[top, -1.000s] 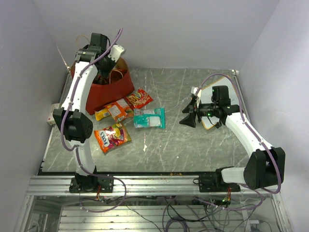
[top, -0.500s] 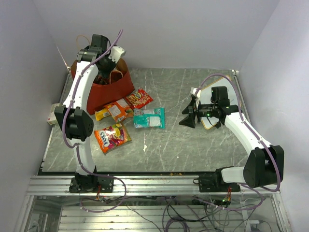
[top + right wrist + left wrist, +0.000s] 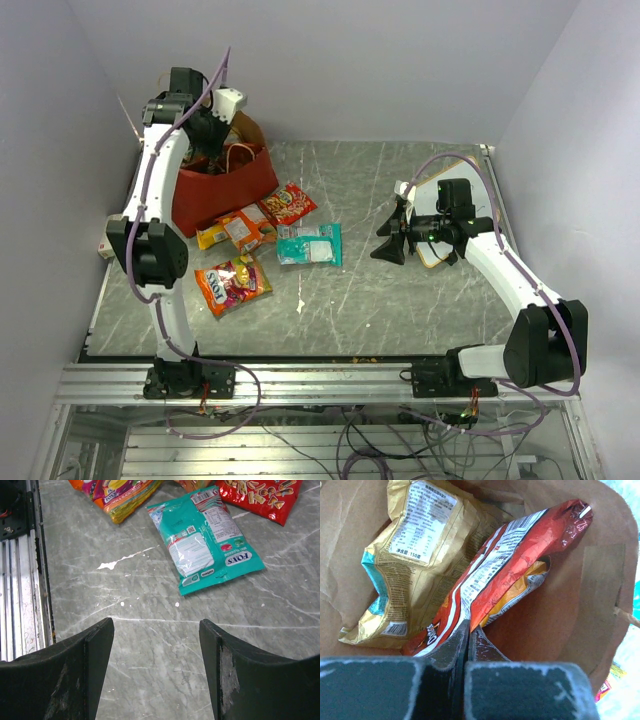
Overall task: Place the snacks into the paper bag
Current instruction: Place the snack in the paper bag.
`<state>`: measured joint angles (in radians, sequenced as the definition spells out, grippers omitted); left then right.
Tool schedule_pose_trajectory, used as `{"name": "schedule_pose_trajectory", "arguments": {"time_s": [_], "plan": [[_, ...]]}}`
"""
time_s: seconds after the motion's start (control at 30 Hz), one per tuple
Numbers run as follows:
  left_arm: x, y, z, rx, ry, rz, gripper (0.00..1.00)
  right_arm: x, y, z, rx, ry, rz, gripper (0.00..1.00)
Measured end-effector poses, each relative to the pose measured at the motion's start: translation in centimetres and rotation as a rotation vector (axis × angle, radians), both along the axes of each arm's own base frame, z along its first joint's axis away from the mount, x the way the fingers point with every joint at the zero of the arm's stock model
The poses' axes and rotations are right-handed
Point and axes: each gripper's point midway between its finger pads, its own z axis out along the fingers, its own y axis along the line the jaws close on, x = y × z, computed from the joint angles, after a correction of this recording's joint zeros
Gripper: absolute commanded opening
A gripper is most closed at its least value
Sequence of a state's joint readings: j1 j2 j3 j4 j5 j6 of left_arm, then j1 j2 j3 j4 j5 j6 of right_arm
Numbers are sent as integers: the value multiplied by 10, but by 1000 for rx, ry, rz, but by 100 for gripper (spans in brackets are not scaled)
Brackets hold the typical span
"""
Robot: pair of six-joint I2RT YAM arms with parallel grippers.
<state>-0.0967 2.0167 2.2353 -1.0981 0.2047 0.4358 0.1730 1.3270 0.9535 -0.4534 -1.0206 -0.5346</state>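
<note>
chips bag point(image 3: 520, 555) below left gripper point(image 3: 468, 636) — in paper bag point(image 3: 602, 595).

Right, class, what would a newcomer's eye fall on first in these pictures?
The red paper bag at the far left of the grey table, with the left gripper over its mouth and an orange chips bag and brown-gold packet inside. Next, the bright packets loose beside it, the teal packet nearest the open right gripper.

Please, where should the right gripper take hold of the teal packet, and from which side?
The teal packet lies flat, so probably pinch its short right end from above. That end faces the open right gripper across bare table; the left end nearly touches an orange packet.
</note>
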Motion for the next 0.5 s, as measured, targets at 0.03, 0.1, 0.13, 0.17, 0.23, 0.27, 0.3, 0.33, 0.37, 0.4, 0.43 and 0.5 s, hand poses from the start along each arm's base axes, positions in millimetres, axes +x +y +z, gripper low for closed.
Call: {"name": "schedule_pose_trajectory", "arguments": {"time_s": [0.03, 0.1, 0.13, 0.17, 0.23, 0.27, 0.3, 0.33, 0.37, 0.4, 0.43, 0.5], "plan": [[1, 1, -2, -5, 5, 1, 7, 0, 0, 0, 0, 0, 0, 69], [2, 4, -6, -11, 15, 4, 11, 0, 0, 0, 0, 0, 0, 69], [2, 5, -9, -12, 24, 6, 13, 0, 0, 0, 0, 0, 0, 69], [3, 6, -12, -12, 32, 7, 16, 0, 0, 0, 0, 0, 0, 69], [4, 8, -20, -11, 51, 10, 22, 0, 0, 0, 0, 1, 0, 69], [4, 8, -23, -10, 60, 10, 25, 0, 0, -1, -1, 2, 0, 69], [4, 8, -26, -9, 66, 11, 27, 0, 0, -1, -1, 4, 0, 69], [4, 8, -28, -8, 71, 12, 30, 0, 0, -2, -1, 6, 0, 69], [5, 9, -28, -6, 72, 12, 31, 0, 0, -2, -2, 9, 0, 69], [4, 9, -29, -6, 74, 13, 33, 1, 0, -3, -2, 10, 0, 69], [4, 9, -29, -4, 73, 14, 34, 1, 0, -4, -3, 13, -1, 69], [5, 10, -28, 1, 70, 18, 37, 1, 0, -4, -3, 13, -1, 69]]}}
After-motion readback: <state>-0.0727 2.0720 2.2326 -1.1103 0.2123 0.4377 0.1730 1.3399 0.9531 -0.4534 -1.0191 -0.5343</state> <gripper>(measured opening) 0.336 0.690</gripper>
